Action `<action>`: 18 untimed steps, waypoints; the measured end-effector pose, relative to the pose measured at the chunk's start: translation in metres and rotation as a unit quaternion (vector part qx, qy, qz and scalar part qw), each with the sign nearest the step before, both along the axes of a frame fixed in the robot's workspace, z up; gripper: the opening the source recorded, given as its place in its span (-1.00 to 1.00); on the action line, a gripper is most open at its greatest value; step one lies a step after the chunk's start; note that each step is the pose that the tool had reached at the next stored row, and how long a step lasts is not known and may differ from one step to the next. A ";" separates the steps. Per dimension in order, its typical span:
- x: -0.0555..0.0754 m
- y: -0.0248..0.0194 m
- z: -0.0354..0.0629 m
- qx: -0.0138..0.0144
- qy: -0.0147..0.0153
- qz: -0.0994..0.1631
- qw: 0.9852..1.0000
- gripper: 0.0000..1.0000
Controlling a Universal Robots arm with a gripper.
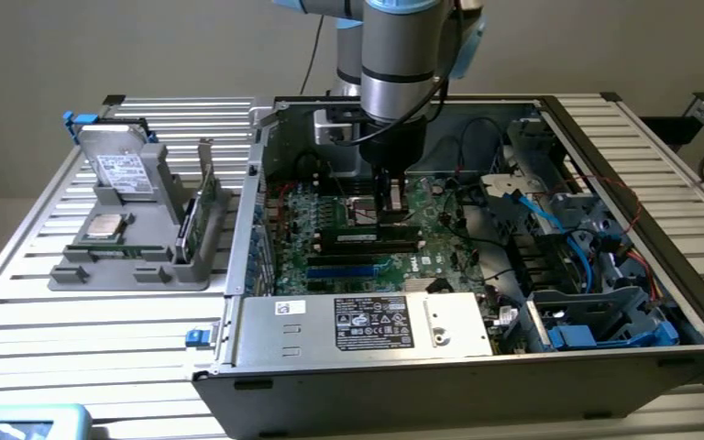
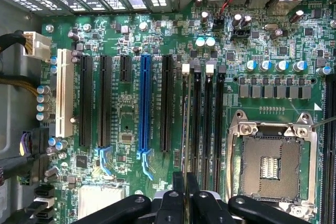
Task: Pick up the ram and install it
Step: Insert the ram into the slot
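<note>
My gripper (image 1: 391,216) reaches down into the open computer case (image 1: 450,385), over the green motherboard (image 1: 315,234). Its fingers are shut on the top edge of the ram (image 1: 370,239), a long dark stick with a small label that stands on edge along the black memory slots. In the wrist view the gripper (image 2: 185,182) has its fingers pressed close together. The ram (image 2: 185,129) appears edge-on there as a thin line, running along the slot beside the other black memory slots (image 2: 208,119). Whether the ram sits fully in the slot I cannot tell.
A grey holder (image 1: 144,270) outside the case, at the exterior view's left, carries a metal drive (image 1: 126,174), a processor (image 1: 107,226) and a taller green card (image 1: 205,206). Inside are the power supply (image 1: 365,321), blue and black cables (image 1: 548,220) and the processor socket (image 2: 273,166).
</note>
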State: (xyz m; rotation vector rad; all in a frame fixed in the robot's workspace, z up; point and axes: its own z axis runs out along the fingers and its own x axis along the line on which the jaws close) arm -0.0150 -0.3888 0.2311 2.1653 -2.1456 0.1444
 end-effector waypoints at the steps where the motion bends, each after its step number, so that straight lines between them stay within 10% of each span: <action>1: 0.000 0.0000 -0.0003 0.000 0.000 0.000 1.000 -0.73; 18: 0.000 -0.0011 -0.0029 0.000 -0.001 0.000 1.000 -0.73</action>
